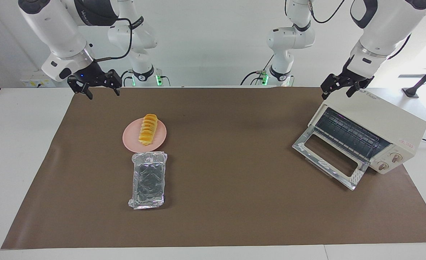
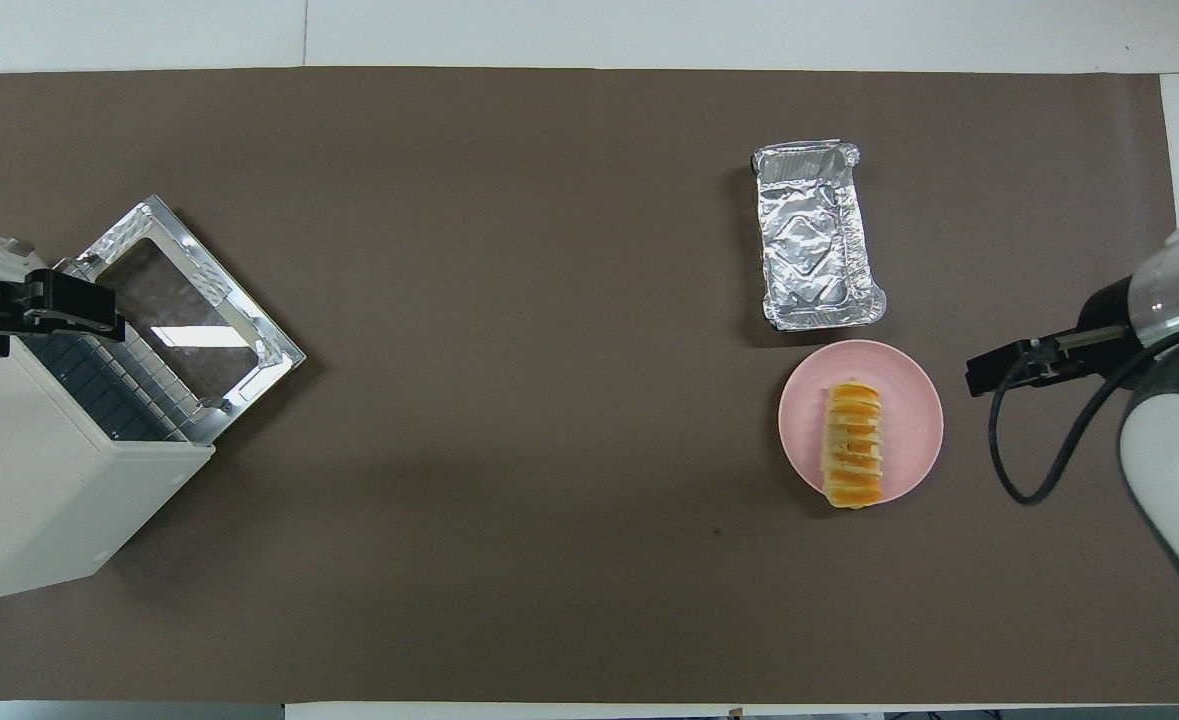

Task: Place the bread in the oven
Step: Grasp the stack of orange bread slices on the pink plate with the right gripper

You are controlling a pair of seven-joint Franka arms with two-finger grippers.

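While 1 bread point(image 1: 148, 129) is lying on 1 pink plate point(image 1: 129, 139) at frame centre-left, 1 oven point(image 1: 377, 130) is sitting door-down at right; 2 grippers, left gripper point(image 1: 337, 90) and right gripper point(image 1: 102, 90), are hovering with jaws apart, holding nothing.

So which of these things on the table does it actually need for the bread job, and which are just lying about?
Needed:
- yellow-orange ridged bread loaf
- cream-white boxy toaster oven, glass door already down

Lying about:
- round pink plate under the loaf
- crinkled silver foil tray
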